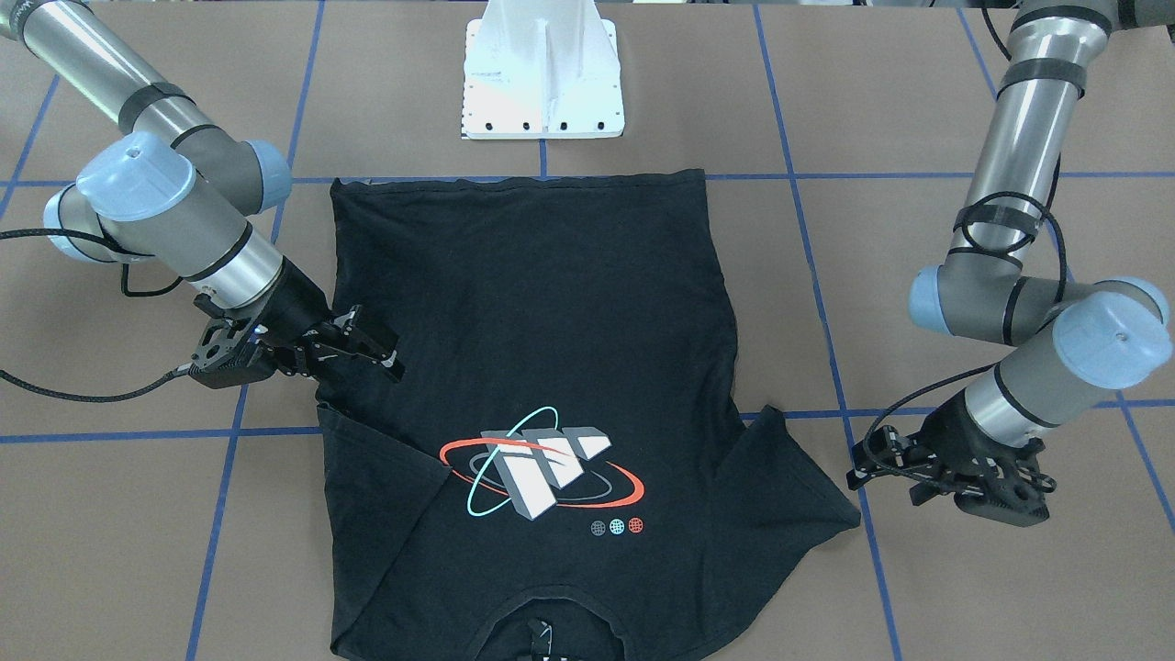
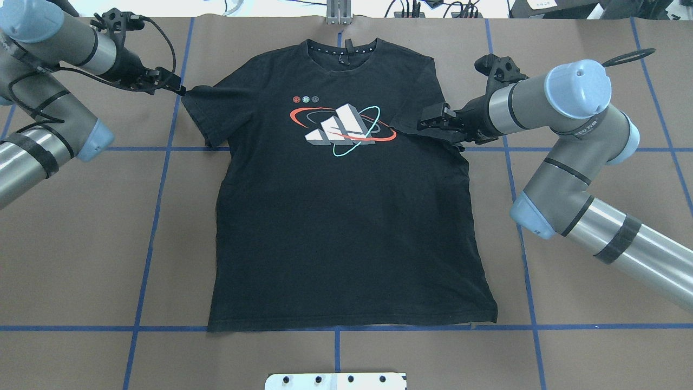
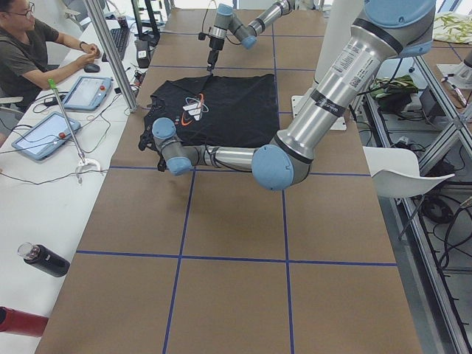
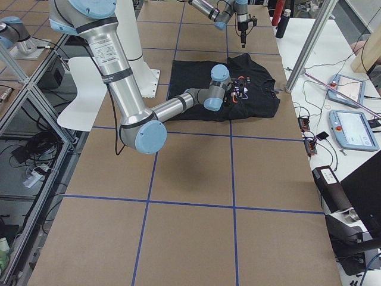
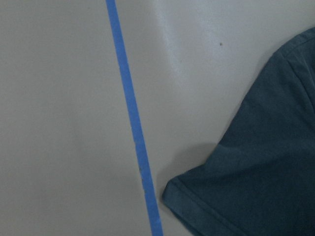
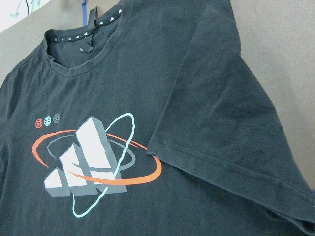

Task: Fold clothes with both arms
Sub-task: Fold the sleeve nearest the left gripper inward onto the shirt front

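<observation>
Nearest the robot stands the white metal pedestal base [image 2: 335,381]. Just beyond it, on the brown paper-covered table [image 2: 81,260], the straight hem of the black short-sleeved cotton T-shirt [image 2: 346,227] lies along a blue tape line [image 2: 162,327]. The shirt is spread flat and face up. Its white, grey, red-orange and teal orbit logo [image 2: 341,127] sits on the chest, farther out than the hem.

On the robot's right of the logo, the short black sleeve [image 6: 221,128] is turned inward over the chest, its hemmed edge touching the logo's outer ring. The right arm's small black gripper [image 2: 427,122] hovers over that folded sleeve. I cannot tell whether its jaws are open or pressed together, and the wrist view shows no cloth pinched.

On the robot's left of the logo, the other sleeve [image 2: 203,116] lies spread out on the table. The left arm's small black gripper [image 2: 176,88] sits at that sleeve's outer corner, on the side away from the logo. Its jaws are spread, not pinching the hem.

This sleeve's long axis runs from the gripper toward the logo, so folding it probably means carrying the corner straight inward. The left arm is plainly the nearer one. Farthest from the robot is the ribbed black collar [image 2: 342,49].
</observation>
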Controlling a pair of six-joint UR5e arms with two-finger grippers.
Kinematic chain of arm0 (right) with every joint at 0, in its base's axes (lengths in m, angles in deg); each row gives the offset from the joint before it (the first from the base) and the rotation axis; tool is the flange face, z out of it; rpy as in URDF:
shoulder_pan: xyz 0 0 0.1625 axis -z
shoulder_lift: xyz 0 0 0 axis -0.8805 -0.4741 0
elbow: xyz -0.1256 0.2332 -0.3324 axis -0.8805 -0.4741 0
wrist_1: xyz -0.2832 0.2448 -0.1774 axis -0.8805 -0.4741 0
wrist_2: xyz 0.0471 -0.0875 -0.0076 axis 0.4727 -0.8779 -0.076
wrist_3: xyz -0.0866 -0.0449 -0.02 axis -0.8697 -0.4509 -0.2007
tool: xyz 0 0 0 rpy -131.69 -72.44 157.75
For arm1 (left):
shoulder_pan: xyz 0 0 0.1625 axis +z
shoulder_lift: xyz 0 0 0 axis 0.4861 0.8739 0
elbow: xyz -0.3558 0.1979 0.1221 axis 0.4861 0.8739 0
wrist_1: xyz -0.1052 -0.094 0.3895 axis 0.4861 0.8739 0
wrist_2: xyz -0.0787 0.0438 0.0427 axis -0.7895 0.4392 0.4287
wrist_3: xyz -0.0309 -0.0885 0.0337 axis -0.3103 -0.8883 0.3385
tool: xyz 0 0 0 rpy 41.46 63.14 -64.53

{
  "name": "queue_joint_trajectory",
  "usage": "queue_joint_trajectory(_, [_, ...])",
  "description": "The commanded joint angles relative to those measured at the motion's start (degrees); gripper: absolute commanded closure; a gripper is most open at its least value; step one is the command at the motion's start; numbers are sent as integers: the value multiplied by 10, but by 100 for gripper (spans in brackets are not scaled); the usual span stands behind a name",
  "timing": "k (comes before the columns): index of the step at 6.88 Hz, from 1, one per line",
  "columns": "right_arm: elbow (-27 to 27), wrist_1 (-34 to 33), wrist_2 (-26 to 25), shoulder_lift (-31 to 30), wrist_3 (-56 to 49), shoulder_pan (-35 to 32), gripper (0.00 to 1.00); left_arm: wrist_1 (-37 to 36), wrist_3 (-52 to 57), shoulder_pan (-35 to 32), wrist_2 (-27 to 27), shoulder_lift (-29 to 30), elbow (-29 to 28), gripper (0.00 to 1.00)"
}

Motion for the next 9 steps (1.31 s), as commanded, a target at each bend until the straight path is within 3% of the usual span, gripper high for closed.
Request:
queue_joint_trajectory(1, [3,2,0,-5,0,1,0,27,-25,14,16,17,-29,30])
queue_joint_trajectory(3, [2,2,-2,-5,0,2,0,58,-26,18,28,27,-68,49])
queue_joint_trajectory(4, [3,2,-3,-4,0,2,0,58,-26,18,28,28,-71,54])
queue_joint_trajectory(9, [3,2,-6,-3,-3,3,0,60,-27,18,46,46,-99,59])
